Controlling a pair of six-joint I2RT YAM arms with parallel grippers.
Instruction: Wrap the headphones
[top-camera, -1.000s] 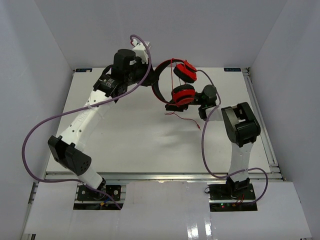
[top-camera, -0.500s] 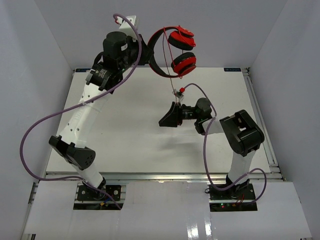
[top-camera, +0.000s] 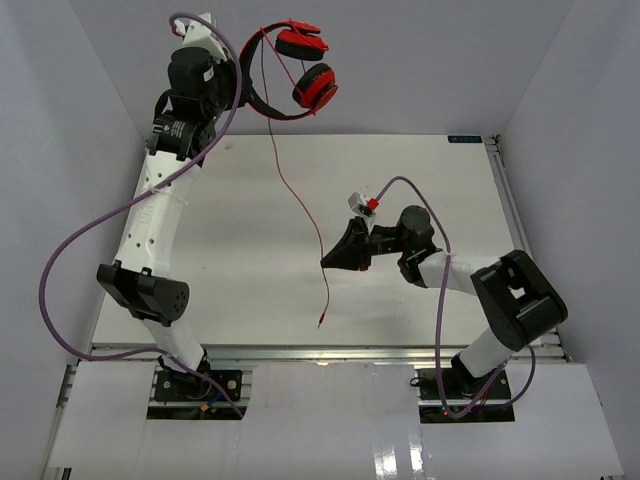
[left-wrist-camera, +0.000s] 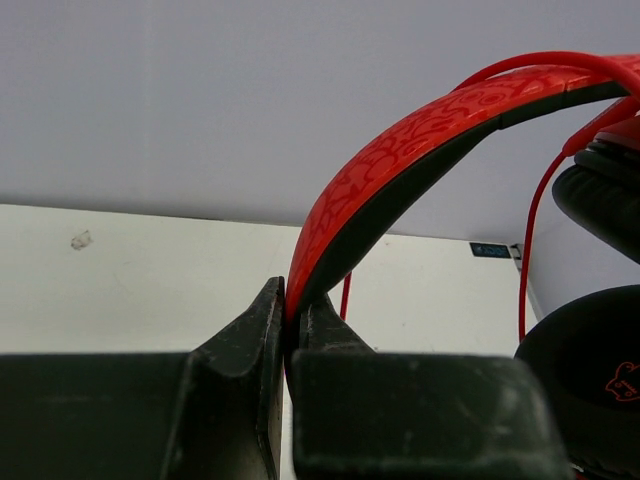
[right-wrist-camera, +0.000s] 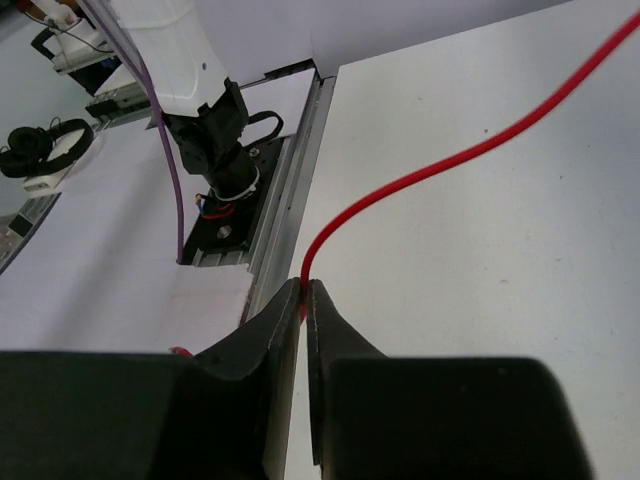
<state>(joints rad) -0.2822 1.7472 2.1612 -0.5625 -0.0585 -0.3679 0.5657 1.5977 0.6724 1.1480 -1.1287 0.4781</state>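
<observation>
The left gripper (left-wrist-camera: 288, 318), clamped on the headband (left-wrist-camera: 400, 165) of the headphones (top-camera: 305, 75), has risen. The right gripper (right-wrist-camera: 303, 300), apparently pinching the cable (top-camera: 293, 195), has drawn it out for winding.

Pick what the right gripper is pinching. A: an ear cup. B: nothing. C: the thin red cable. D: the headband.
C: in the right wrist view the thin red cable runs down into the closed fingers of the right gripper.
</observation>
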